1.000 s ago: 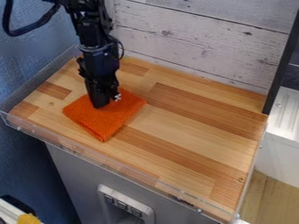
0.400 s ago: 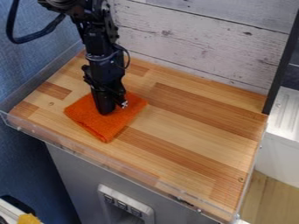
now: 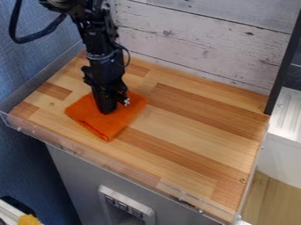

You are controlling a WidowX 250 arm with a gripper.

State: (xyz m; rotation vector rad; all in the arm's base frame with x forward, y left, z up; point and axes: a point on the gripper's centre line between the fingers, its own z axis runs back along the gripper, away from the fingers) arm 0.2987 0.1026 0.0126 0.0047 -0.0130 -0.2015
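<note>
Gripper [image 3: 107, 110] on orange cloth [image 3: 82, 112], spread or pressed together unclear, apart from the transparent front rim [image 3: 138, 176].

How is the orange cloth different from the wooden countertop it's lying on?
The orange cloth is one fairly even color, while the wooden countertop mixes pale and darker brown strips. The cloth looks soft and folded in layers; the countertop looks rigid and smooth. The cloth is much smaller, taking up only part of the countertop's left side, with the black gripper over it. Both have a roughly four-sided outline.
</note>
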